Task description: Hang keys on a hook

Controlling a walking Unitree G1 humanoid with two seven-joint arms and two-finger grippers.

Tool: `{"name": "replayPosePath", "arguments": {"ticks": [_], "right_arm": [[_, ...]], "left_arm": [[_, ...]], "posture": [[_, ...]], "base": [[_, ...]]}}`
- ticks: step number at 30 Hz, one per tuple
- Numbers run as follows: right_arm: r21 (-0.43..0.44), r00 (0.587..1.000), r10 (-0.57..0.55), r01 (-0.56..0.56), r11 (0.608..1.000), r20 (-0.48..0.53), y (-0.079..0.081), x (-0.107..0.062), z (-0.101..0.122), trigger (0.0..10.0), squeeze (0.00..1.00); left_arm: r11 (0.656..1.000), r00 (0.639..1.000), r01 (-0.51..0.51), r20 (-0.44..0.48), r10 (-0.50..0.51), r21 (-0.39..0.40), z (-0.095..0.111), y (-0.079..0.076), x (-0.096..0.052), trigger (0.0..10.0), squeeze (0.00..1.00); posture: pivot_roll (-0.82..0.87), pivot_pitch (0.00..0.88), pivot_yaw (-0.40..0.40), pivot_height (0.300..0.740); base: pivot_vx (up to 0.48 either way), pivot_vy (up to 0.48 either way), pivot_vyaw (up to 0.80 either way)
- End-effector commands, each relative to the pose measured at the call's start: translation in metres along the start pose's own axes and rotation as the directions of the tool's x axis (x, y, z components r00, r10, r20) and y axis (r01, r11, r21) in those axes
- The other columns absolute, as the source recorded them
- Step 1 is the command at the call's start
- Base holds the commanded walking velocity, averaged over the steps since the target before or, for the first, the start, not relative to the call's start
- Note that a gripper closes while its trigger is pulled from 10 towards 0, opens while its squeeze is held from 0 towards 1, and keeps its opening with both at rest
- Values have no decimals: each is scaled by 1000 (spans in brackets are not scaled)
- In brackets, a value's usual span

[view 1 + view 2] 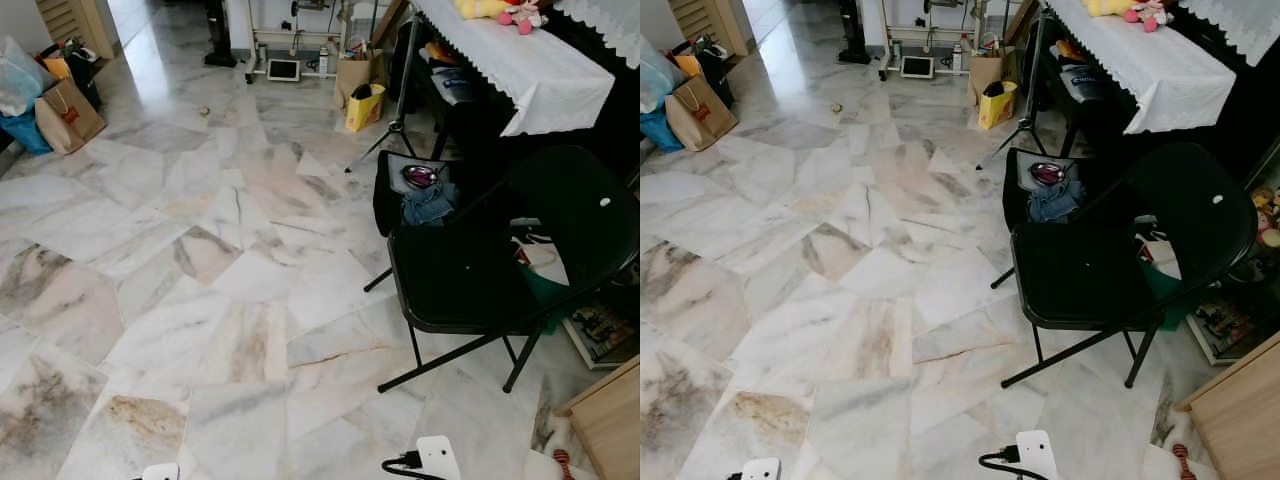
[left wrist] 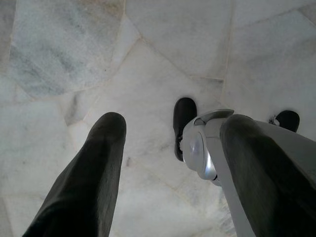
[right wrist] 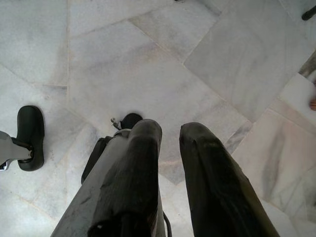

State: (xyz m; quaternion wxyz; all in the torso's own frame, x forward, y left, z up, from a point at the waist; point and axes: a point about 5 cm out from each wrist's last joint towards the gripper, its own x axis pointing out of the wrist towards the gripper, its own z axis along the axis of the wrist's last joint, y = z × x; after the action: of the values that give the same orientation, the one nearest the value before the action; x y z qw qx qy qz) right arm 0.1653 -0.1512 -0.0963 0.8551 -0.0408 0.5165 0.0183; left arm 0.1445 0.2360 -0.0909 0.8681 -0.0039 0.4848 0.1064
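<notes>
Robot faces marble floor (image 1: pixel 200 300) w/ black folding chair (image 1: pixel 470 280) at right. Left end effector (image 2: pixel 168 163) hangs wide open, empty; right end effector (image 3: pixel 170 163) slightly parted, empty. Keys, hook: can't spot either. Keys likely light, rigid, jangly; best pinched at ring.

Black folding chair (image 1: pixel 470 280) on marble floor (image 1: pixel 200 260), near white-clothed table (image 1: pixel 530 70); paper bags (image 1: pixel 65 115) beyond.

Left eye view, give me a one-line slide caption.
Marble floor with a black folding chair at right and shopping bags by the far wall.
</notes>
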Motion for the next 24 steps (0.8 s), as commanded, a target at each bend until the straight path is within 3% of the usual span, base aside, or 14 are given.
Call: {"name": "replayPosePath", "arguments": {"ticks": [1,24], "right_arm": [[243,991,-88,62,968,100,-111,-15,37,10000,0],[277,992,-49,15,961,117,-111,-15,40,10000,0]], "left_arm": [[992,992,125,-29,-125,-22,2,-8,1,10000,0],[993,993,114,-10,-114,-19,6,-7,1,10000,0]], "posture": [[129,82,-86,740],[147,92,-88,740]], "base": [[0,0,0],[0,0,0]]}}
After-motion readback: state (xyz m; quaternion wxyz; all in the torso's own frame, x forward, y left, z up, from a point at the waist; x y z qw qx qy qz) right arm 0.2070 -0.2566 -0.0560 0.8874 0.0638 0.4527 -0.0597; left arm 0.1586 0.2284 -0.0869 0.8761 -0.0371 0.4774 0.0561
